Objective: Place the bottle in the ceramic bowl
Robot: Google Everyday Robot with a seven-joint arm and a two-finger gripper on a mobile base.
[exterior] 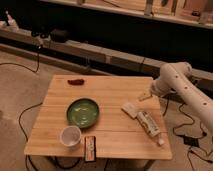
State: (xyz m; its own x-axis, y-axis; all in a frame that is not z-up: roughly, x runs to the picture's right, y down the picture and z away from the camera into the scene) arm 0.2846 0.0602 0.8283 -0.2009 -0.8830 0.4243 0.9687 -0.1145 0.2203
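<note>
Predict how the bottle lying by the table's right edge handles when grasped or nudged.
Lying on its side, the bottle is round-bodied, so a sideways nudge would probably roll it, perhaps off the right edge of the table. It looks slim and plastic, likely light and slippery. The gripper hovers above the table's right rear, just beyond the pale block.

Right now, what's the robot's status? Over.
Gripper at table's right side, off the bottle. Bottle lying on table, outside green bowl. Pale block between them.

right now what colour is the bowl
Glossy green bowl, camera view; the gripper hovers near the right edge of the table.
</note>
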